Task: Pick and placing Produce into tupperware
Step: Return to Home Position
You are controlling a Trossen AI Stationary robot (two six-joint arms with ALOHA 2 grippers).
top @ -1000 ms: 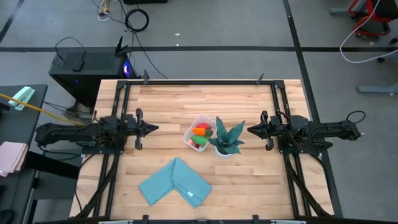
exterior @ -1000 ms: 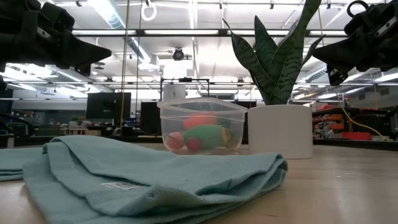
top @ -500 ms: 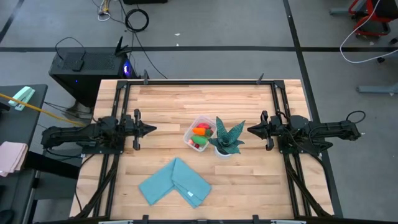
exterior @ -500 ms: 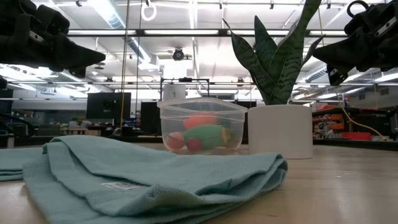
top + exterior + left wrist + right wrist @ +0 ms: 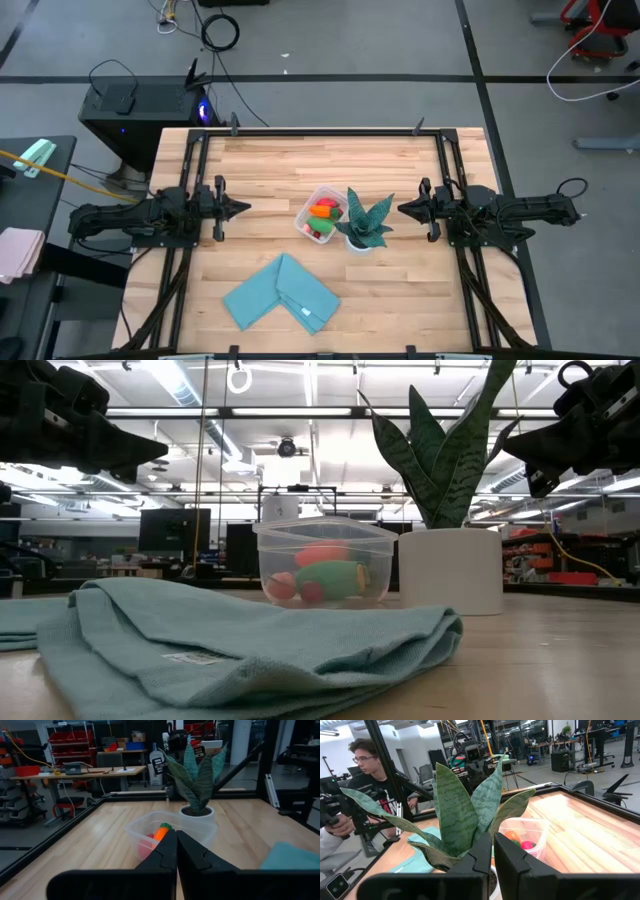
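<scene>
The wooden table (image 5: 400, 160) carries everything, with one dark arm lying low along each side. The left gripper (image 5: 243, 208) points in from the left and the right gripper (image 5: 403, 209) from the right. Each is well apart from the things in the middle, and each has its fingers pressed together on nothing. A folded teal cloth (image 5: 282, 293) lies on the near side of the table. At the centre stands a spiky plant (image 5: 365, 222) in a white pot, and just beside it on the left sits the clear plastic box (image 5: 372, 550); whether pot and box touch cannot be told. The box has no lid on and holds all the toy food: a green oval (image 5: 333, 577) in front, an orange carrot piece (image 5: 322, 552) riding above it, and a red piece (image 5: 283, 586) low against the wall. No food shows loose on the table, so the packing looks done. The box looks light and thin-walled, likely to flex and slide if squeezed hard, so its rim on the left, away from the leaves, seems the safest hold. The foods look light, hard and smooth, and the round ones would likely roll or squirt out of a pinch. Gripping across the middle of each would suit best, the carrot across its thick end.
</scene>
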